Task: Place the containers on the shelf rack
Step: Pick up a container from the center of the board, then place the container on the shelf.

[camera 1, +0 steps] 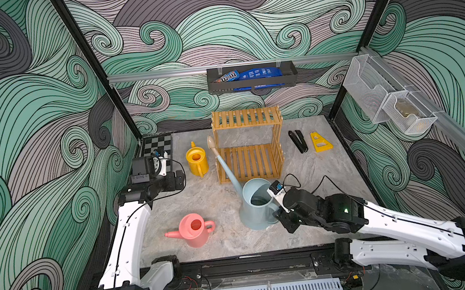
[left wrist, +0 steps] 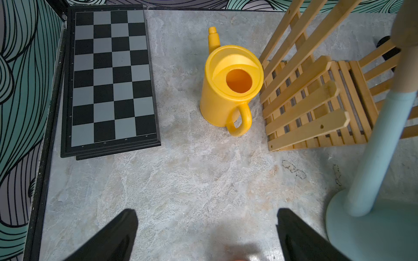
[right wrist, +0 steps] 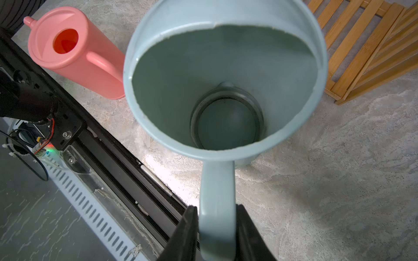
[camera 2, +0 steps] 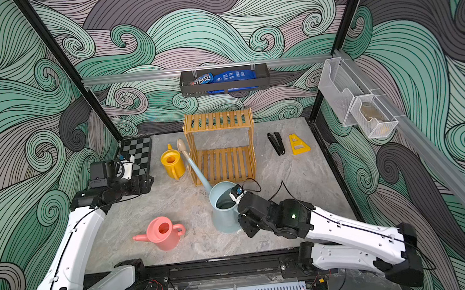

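Observation:
The large pale blue container stands upright in front of the shelf rack. Its long beige-tipped spout reaches up past the rack's left side. My right gripper is shut on the handle of this can, one finger on each side. The yellow container stands left of the rack, and the pink container stands near the table's front. My left gripper hangs open over bare table, short of the yellow container. Both tiers of the rack hold nothing.
A chessboard lies in the back left corner. A black tool and a yellow triangular piece lie right of the rack. A black wall tray of snack bags and white mesh baskets hang on the walls.

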{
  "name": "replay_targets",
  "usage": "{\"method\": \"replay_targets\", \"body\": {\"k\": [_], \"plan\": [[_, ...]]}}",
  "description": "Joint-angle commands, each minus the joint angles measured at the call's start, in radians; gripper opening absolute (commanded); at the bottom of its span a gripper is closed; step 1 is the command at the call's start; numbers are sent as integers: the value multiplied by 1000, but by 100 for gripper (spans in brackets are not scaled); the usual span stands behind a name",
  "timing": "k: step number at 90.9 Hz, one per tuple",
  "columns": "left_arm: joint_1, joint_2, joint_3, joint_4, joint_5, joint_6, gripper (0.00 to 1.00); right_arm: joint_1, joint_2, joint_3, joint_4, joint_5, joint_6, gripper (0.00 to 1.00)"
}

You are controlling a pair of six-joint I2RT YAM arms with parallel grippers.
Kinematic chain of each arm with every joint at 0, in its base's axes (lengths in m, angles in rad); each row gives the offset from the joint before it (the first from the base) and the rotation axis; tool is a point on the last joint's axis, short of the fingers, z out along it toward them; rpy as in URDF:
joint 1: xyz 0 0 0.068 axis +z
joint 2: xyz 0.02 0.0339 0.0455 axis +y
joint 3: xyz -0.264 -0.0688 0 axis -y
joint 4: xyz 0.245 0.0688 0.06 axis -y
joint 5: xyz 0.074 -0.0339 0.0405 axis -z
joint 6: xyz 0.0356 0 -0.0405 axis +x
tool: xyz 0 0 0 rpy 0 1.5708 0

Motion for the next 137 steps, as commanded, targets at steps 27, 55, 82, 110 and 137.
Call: {"method": "replay_targets", "body": {"k": [27,55,82,110,137], "plan": [[34,-53,-8,39,12,16,99,5,-18,89,-14,-43,3,12],[63,-51,80,4,-19,-61,99,18,-60,202,-111,-78,82,8],[145,-34,110,16,-19,-130,99,20,-151,211,-186,-17,176,7],[156,-52,96,24,57,-120,99,19,-102,266,-296,36,210,6],[153,6,129,5,122,-154,99,-26,31,402,-435,56,235,6]]}}
